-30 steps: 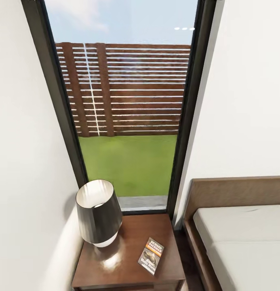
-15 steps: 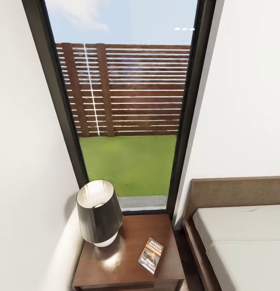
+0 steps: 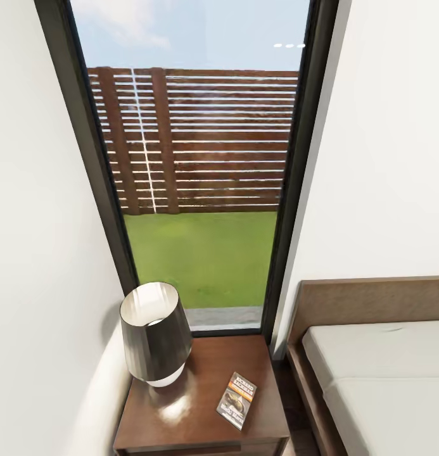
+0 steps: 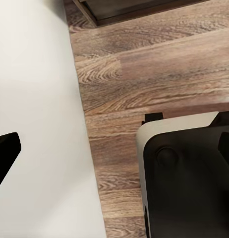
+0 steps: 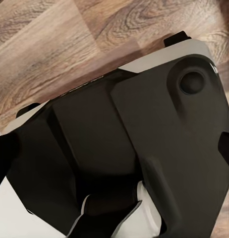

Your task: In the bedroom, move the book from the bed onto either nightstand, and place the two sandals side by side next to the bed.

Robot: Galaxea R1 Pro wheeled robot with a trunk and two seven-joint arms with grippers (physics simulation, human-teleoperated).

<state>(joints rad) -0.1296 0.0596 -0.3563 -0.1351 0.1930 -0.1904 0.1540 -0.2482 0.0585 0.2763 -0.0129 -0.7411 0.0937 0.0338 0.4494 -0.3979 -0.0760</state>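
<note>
Left wrist view is giving us one dark fingertip (image 4: 5, 151) at the frame edge against a white wall (image 4: 35, 99), so we cannot tell how those jaws are standing; past it we are seeing wood-plank floor (image 4: 159, 64) and the robot's black-and-white base (image 4: 189, 173). Our right camera is looking down on that same base (image 5: 144, 139), with jaw state likewise unclear. From the head, we are seeing the book (image 3: 237, 400) lying flat on the nightstand (image 3: 206, 367), beside a dark-shaded lamp (image 3: 154, 332), below the tall window (image 3: 194, 158). The bed (image 3: 384, 373) is standing just beside. Since a second ago, the lamp is sitting in the same place in our view; nothing else is differing.
</note>
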